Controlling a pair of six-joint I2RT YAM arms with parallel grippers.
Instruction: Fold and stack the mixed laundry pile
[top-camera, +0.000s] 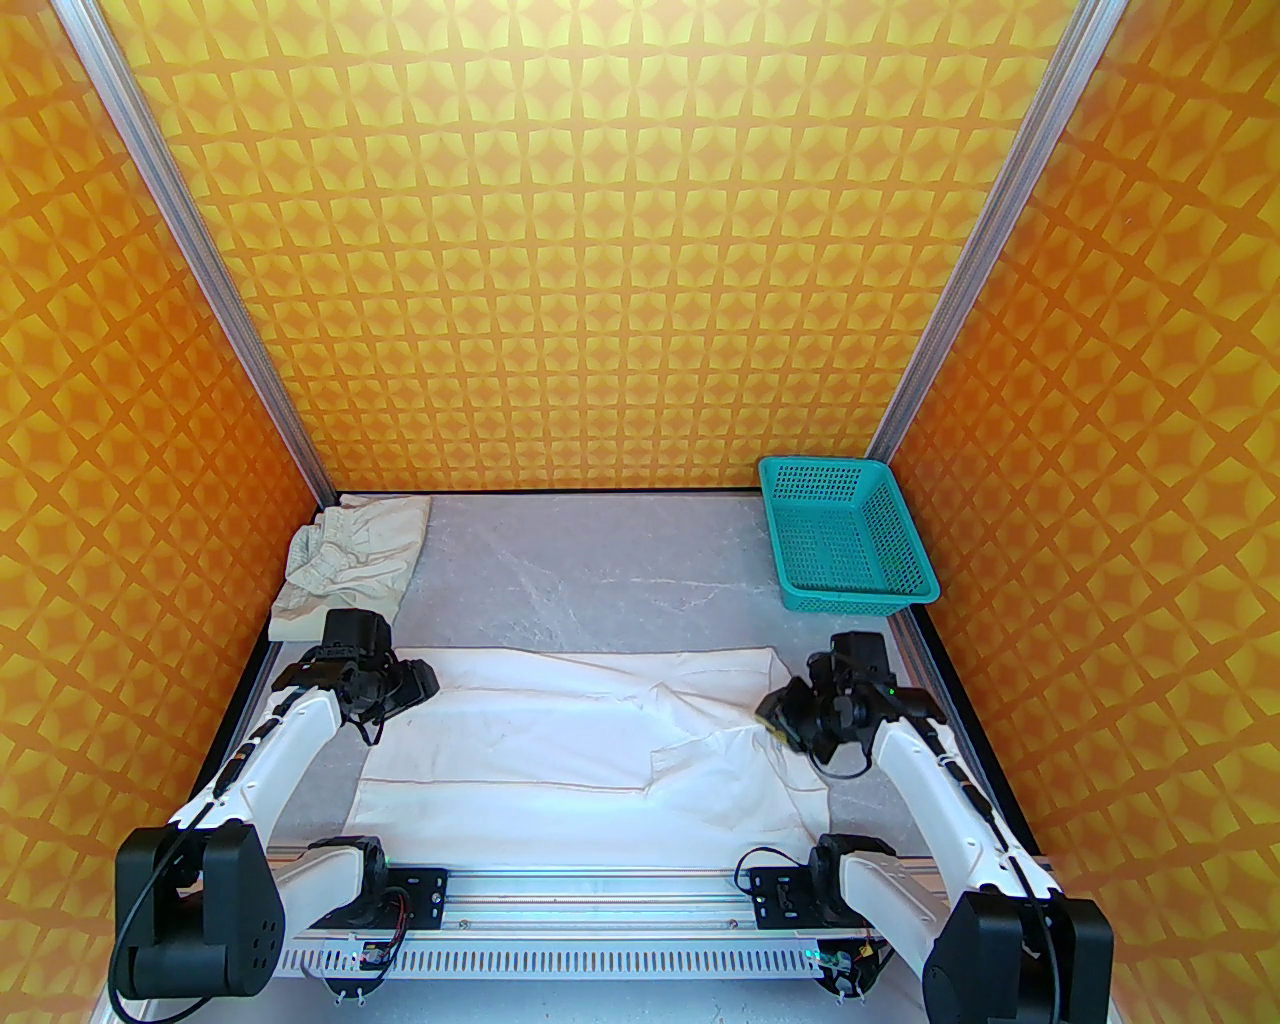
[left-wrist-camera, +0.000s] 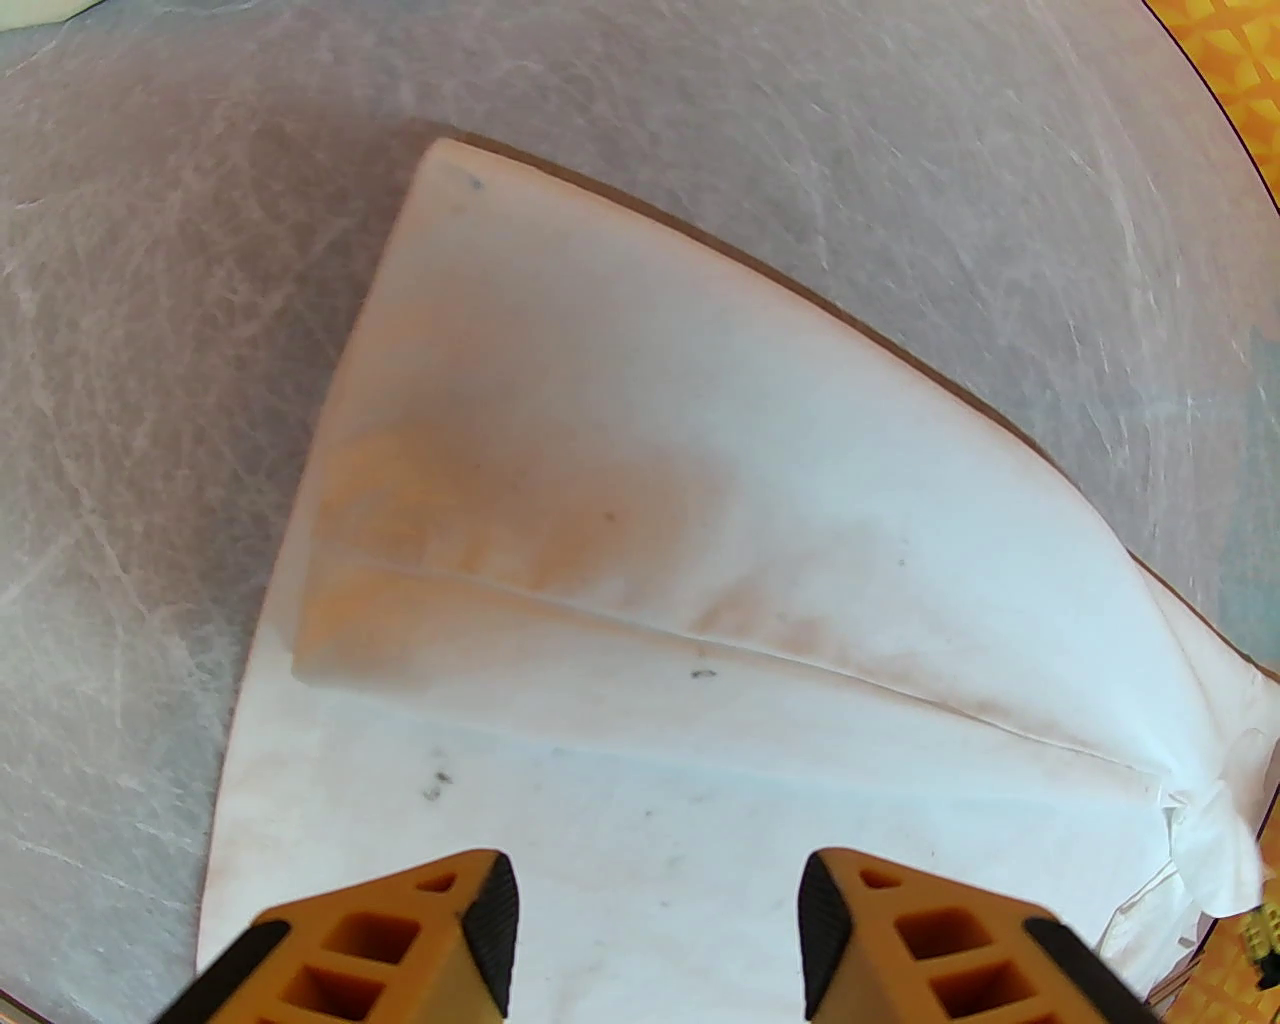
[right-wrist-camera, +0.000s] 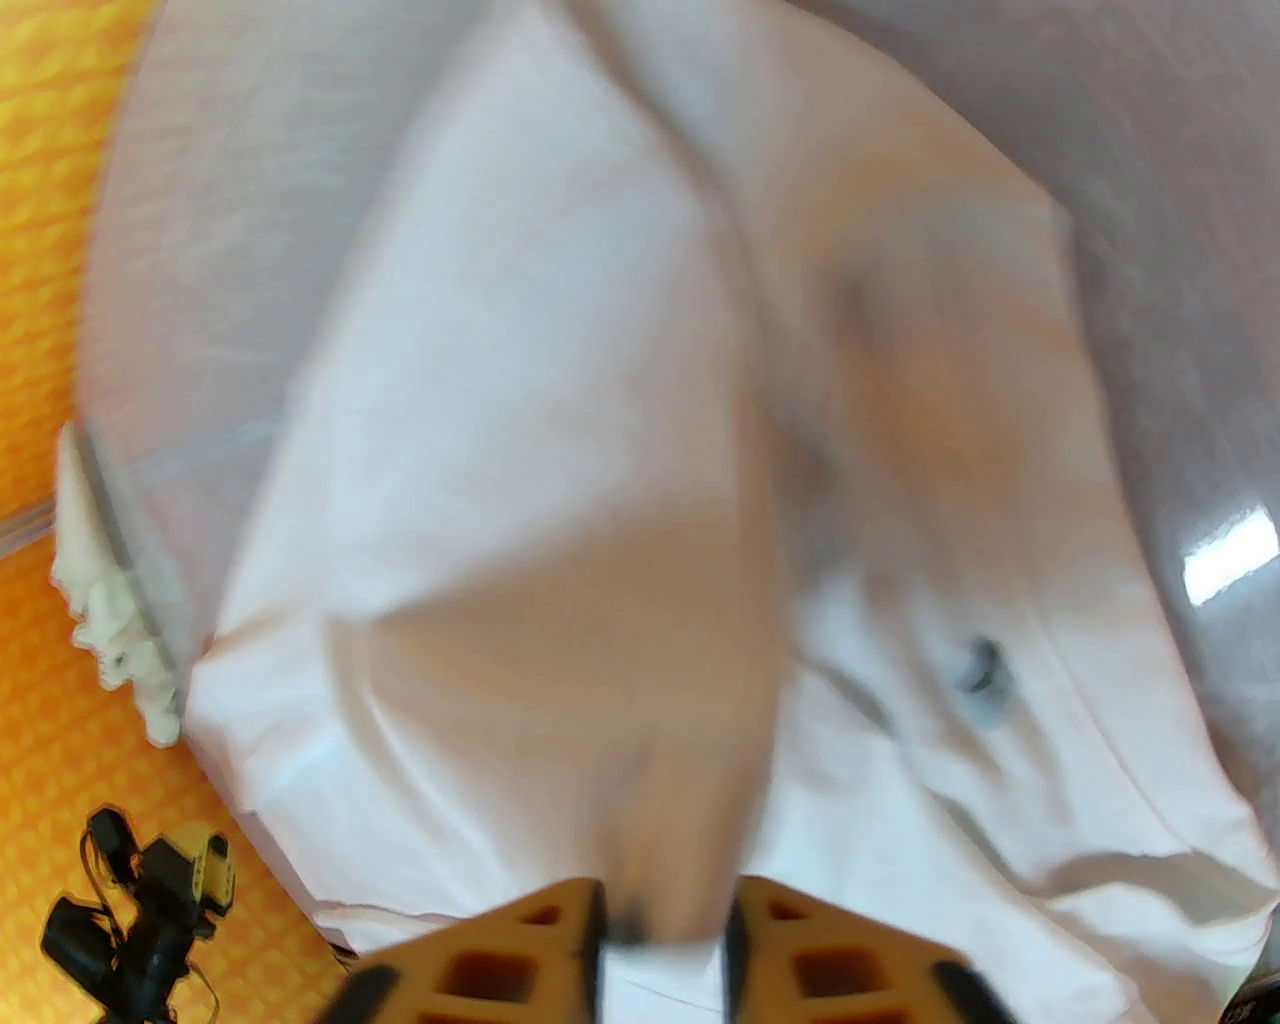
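Open left gripper (left-wrist-camera: 655, 900) hovers over white shirt (top-camera: 560, 730), spread flat for folding; right gripper (right-wrist-camera: 665, 920) blurred amid a fold, grip unclear.

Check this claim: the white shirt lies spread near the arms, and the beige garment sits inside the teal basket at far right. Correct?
No. The beige garment lies on the table in the far left corner, outside the teal basket, as the top external view shows. The rest holds.
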